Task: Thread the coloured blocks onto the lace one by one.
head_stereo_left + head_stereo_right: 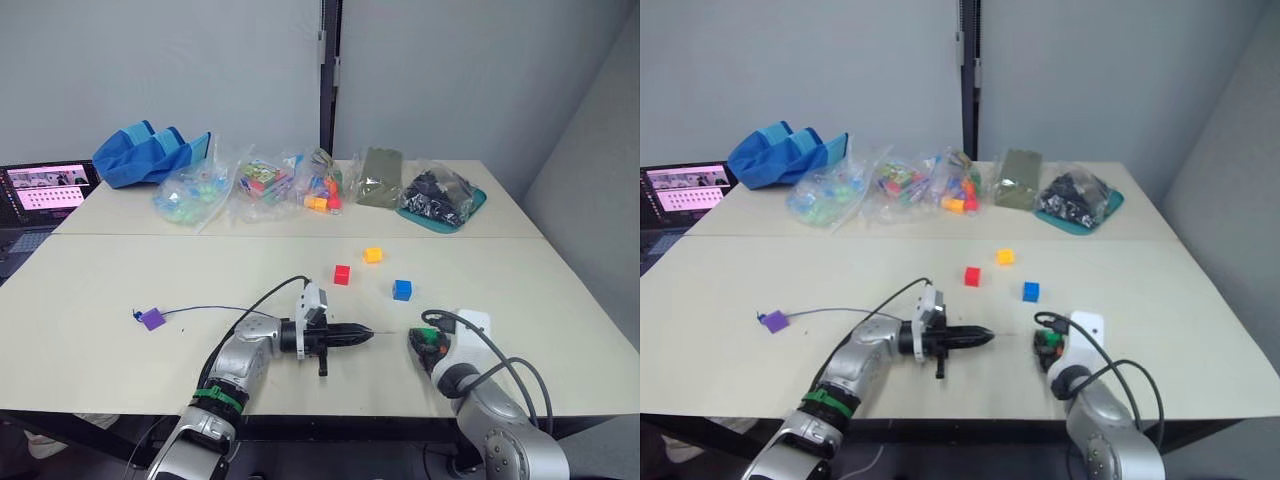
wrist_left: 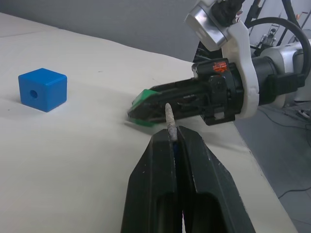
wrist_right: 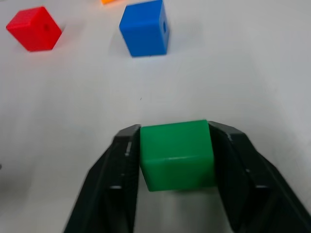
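Observation:
My left gripper (image 1: 362,337) is shut on the lace, whose pale stiff tip (image 2: 169,116) sticks out past the fingers and points at the right gripper (image 1: 414,343). That gripper is shut on a green block (image 3: 177,154), held just above the table a short gap from the tip. The thin dark lace (image 1: 205,308) trails left to a purple block (image 1: 152,319) at its far end. Loose on the table beyond the grippers lie a red block (image 1: 342,274), an orange-yellow block (image 1: 373,255) and a blue block (image 1: 402,290).
Along the back of the table stand clear bags of mixed toys (image 1: 265,182), a blue cloth bag (image 1: 150,153), an olive bag (image 1: 379,178) and a teal tray of dark pieces (image 1: 440,197). A laptop (image 1: 45,190) sits at far left.

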Robot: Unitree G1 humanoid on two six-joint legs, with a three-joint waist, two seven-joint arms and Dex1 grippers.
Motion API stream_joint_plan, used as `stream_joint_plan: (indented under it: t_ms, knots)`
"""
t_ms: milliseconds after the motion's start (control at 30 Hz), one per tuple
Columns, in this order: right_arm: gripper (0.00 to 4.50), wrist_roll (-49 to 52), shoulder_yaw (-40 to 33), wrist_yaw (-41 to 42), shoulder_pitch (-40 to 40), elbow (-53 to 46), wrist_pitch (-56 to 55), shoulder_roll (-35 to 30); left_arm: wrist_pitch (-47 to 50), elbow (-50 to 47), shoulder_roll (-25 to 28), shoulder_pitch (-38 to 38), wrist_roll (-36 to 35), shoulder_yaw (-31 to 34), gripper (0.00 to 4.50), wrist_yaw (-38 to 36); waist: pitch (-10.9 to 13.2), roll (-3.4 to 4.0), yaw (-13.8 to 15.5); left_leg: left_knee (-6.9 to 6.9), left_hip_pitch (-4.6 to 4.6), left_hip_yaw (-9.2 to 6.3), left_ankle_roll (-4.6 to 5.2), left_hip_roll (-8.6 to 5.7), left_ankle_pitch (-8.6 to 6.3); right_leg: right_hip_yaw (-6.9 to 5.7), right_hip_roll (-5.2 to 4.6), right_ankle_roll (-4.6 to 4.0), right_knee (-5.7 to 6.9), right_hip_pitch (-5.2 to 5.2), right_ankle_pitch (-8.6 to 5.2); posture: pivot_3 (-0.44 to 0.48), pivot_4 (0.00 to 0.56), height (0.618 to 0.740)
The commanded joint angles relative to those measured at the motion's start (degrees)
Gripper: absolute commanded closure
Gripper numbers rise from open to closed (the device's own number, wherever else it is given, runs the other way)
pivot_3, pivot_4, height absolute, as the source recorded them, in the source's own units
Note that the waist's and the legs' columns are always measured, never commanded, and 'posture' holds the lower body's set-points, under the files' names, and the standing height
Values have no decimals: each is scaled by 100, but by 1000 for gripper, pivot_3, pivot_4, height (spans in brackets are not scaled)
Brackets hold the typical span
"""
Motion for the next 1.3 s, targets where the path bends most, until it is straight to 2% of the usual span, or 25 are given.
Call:
stream_joint_plan:
  t_ms: [33, 133, 233, 367, 433, 500, 567, 667, 800, 967, 1133, 1267, 1300]
  knots:
    - [915, 199, -243, 112, -196, -425, 54, -241, 21, -101, -2, -11, -9, 8, 4500, -28, 0, 0, 6, 0, -1, 0, 0, 0, 0, 0, 0, 0, 0, 0, 0, 0, 150, 740]
    - [37, 480, -583, 361, -342, -686, 235, -670, 18, -134, 40, 26, 5, 2, 4500, -36, 0, 0, 15, 1, -6, 0, 0, 0, 0, 0, -1, 0, -1, -3, 0, 0, 150, 740]
    - [37, 935, -1161, 614, -599, -819, 519, -1101, 4, -137, 53, 49, -8, 24, 4500, -22, 1, -1, 16, 0, -8, -1, 0, 0, 0, -2, -1, 0, -4, -4, 0, 0, 150, 740]
    - [37, 1379, -1560, 995, -975, -593, 794, -1709, -24, -118, 41, 60, -1, 30, 4500, 2, 1, -1, 16, 0, -8, -1, 1, 0, -1, -3, 0, 0, -6, -4, 0, 0, 150, 740]
    - [37, 1561, -1385, 2030, -1210, -157, 757, -2825, -70, -133, 5, 71, 42, 4, 4500, 50, 3, 1, 9, 1, -10, -1, 1, 0, -1, -1, -1, 0, -7, -3, 1, 0, 150, 740]
    - [37, 1427, -828, 3446, -1136, 164, 348, -4352, -105, -180, 9, 79, 132, -44, 4500, 92, 8, 10, 29, 5, -12, 4, 3, -3, -2, 2, -4, 4, -14, -2, 3, 0, 150, 740]
    - [37, 1206, -284, 4519, -1140, 491, -253, -5463, -120, -239, 37, 73, 204, -89, 4500, 106, 8, 10, 25, -4, -11, 2, 10, -2, -6, -4, -4, 5, -32, 0, 1, 0, 150, 740]
    - [37, 888, 460, 5562, -1371, 941, -1017, -6354, -142, -323, 87, 69, 270, -145, 4500, 98, 8, 9, -9, 0, -12, 2, 18, -1, -10, -1, -2, 11, -52, 6, -2, 0, 150, 740]
    - [37, 218, 1444, 6441, -2006, 1491, -1777, -6757, -112, -543, 113, 140, 180, -133, 4500, 26, 10, 10, 1, 8, -17, 5, 15, -1, -9, 2, -3, 13, -54, 4, -1, 0, 150, 740]
    - [37, -1002, 2825, 7217, -3392, 2619, -2763, -6259, -1, -856, 226, 332, 299, -231, 4500, 133, 10, 10, -4, 11, -15, 6, 11, 0, -6, 2, -3, 19, -54, 3, 0, 0, 150, 740]
    - [37, -1639, 3343, 7594, -3878, 3468, -3295, -5805, 7, -1104, 301, 494, 315, -262, 4500, 256, 11, 11, 69, 8, -22, 5, 8, -1, -5, -2, -4, 9, -56, 1, 5, 0, 150, 740]
    - [37, -1843, 3434, 7799, -3961, 3757, -3403, -5588, 24, -1206, 368, 567, 351, -291, 4500, 355, 11, 12, 143, 10, -23, 6, 6, -1, -3, -3, -4, 8, -54, 1, 6, 0, 150, 740]
    - [278, -1809, 3419, 7835, -3962, 3796, -3316, -5507, 19, -1219, 382, 582, 365, -294, 4500, 385, 11, 12, 151, 10, -22, 6, 5, -1, -3, -4, -4, 7, -53, 1, 7, 0, 150, 740]
